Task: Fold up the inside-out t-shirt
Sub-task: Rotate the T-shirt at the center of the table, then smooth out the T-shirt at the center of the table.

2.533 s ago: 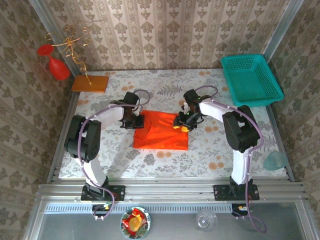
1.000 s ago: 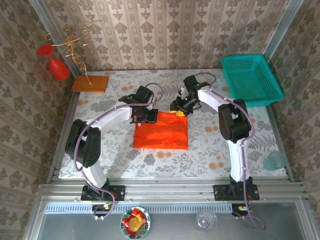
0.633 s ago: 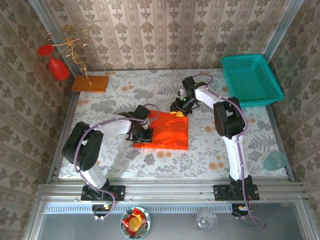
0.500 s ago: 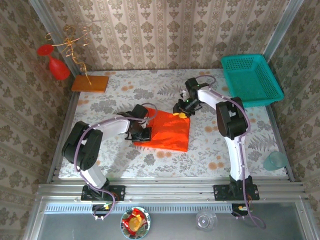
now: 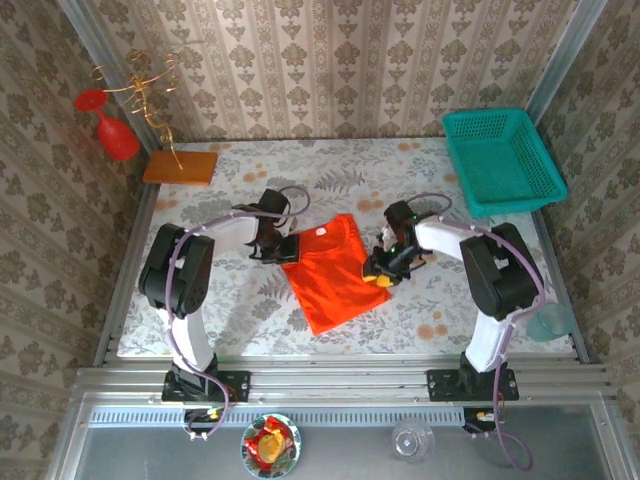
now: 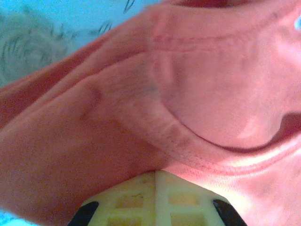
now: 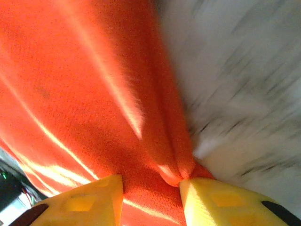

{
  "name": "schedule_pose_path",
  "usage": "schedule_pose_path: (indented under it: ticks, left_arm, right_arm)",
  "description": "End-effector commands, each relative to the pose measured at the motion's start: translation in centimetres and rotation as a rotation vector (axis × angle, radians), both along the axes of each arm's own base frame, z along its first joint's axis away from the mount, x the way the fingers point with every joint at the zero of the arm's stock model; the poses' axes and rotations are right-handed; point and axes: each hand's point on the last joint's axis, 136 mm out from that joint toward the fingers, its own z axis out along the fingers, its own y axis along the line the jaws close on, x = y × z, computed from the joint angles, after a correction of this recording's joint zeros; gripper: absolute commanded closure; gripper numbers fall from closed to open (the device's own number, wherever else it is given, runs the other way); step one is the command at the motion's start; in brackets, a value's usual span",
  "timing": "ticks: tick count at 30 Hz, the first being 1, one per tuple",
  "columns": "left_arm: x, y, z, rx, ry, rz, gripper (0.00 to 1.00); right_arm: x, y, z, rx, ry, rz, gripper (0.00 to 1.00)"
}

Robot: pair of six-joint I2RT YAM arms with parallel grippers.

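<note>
We start w/ the flat floral-patterned table top (image 5: 220, 320). Near its middle lies the plain bright orange-red soft cloth inside-out t-shirt (image 5: 330, 275), partly folded into a skewed shape, about as wide at the near end as at the far end and slanting right twd the arm bases. The teal plastic mesh basket (image 5: 500, 160) sits well apart at far right and isn't involved.

The left gripper (image 5: 282, 245) is at the shirt's far-left corner. In the left wrist view its cream fingers (image 6: 136, 205) are clenched together, w/ cloth by the collar seam pinched at the tips. The right gripper (image 5: 381, 272) is at the shirt's right edge. The right wrist view shows its yellow fingers (image 7: 84, 202) part-closed, apart over the cloth and not yet closed on it.

Step in hand, as we judge it: taking hold of the shirt's edge w/ the right gripper while the left grips. To do it well we'd:
- hold the left pinch firm & close the right fingers on the cloth
- move the 2 arms at a matched pace so the cloth is taut btwn them & lies square
- lower the edge flat onto the layer below & line up the hems
- let go only once the cloth rests down

The right pinch, once closed, could catch several layers, so we'd watch that it doesn't drag the bottom layer along.
</note>
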Motion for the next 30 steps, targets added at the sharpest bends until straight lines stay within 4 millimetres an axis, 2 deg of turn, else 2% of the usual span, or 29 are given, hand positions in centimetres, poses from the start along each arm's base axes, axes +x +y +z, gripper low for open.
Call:
schedule_pose_path:
  ticks: [1,4,6,10,14,20,23,26,30]
  left_arm:
    - [0.4,0.0,-0.2,0.014,0.011,-0.055,0.98]
    - [1.0,-0.6,0.6,-0.008,-0.008,-0.07,0.97]
    - [1.3,-0.8,1.3,-0.024,-0.03,-0.074,0.97]
    - [1.3,-1.1,2.9,-0.038,-0.063,-0.074,0.94]
    - [0.4,-0.9,4.0,-0.032,-0.083,-0.077,0.94]
    - [-3.1,-0.7,3.8,0.009,-0.064,-0.104,0.95]
    - [-5.0,-1.4,3.4,0.012,-0.044,-0.123,0.96]
    - [-7.0,-2.3,2.7,0.016,-0.018,-0.15,0.98]
    - [-9.1,-3.5,1.9,0.02,0.008,-0.175,0.98]
  right_arm:
    - [-4.0,1.2,-1.8,-0.05,0.051,-0.014,0.6]
    - [-5.8,2.8,-1.2,-0.037,0.04,-0.003,0.6]
    - [-5.5,3.3,-0.3,-0.032,0.015,-0.008,0.6]
    - [-2.6,1.9,2.5,-0.093,-0.08,-0.034,0.6]
    - [1.4,-0.2,4.0,-0.117,-0.13,-0.106,0.6]
    - [7.3,-3.0,4.1,-0.182,-0.16,-0.176,0.6]
    - [9.4,-3.5,3.8,-0.228,-0.164,-0.168,0.61]
    - [10.5,-4.2,3.1,-0.293,-0.158,-0.159,0.61]
    - [11.1,-3.7,2.1,-0.279,-0.135,-0.164,0.61]
